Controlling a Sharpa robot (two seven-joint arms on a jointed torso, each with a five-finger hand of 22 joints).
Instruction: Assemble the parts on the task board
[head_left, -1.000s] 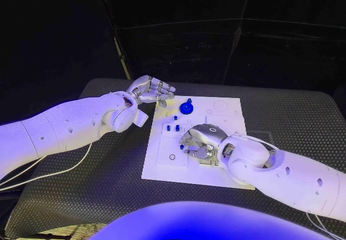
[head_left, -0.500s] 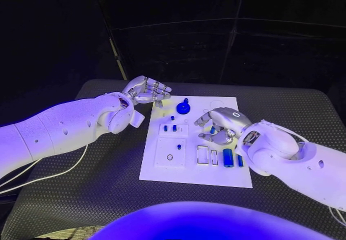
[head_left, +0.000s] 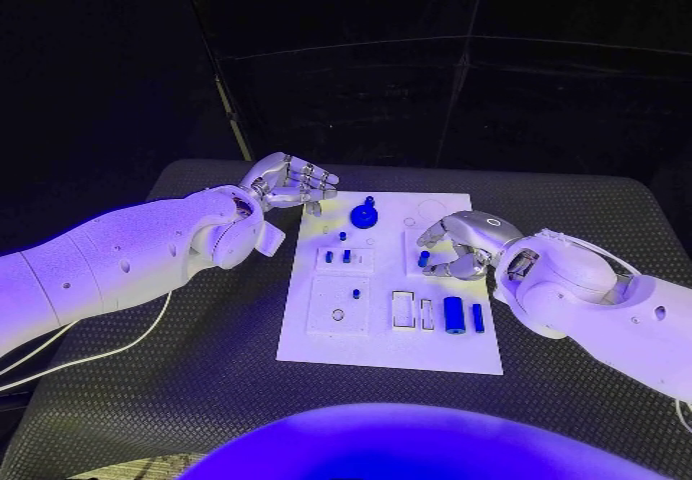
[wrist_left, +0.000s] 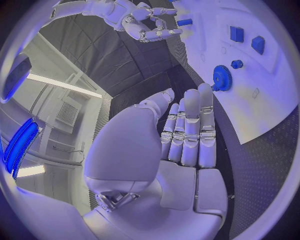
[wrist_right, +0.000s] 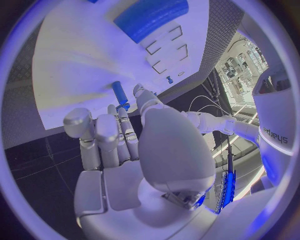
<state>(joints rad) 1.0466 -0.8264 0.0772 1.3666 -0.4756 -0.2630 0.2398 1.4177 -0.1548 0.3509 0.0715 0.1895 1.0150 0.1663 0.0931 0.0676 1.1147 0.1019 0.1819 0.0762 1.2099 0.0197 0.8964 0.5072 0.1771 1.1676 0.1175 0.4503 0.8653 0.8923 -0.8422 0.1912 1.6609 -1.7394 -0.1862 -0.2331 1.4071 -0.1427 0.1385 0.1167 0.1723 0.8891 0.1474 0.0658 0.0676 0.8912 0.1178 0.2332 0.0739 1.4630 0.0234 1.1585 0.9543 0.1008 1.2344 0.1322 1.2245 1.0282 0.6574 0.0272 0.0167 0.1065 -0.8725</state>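
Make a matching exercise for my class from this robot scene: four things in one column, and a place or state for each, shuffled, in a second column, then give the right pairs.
Things
1. left hand
2. right hand
3. blue gear
4. blue cylinder

Places or states
A. lies flat beside the empty slots on the near right part of the task board
B. reaches for a small blue peg on the board's right side
C. stands at the far edge of the board
D. holds nothing, fingers apart, just off the board's far left corner

Pairs: 1-D, 2-B, 3-C, 4-A
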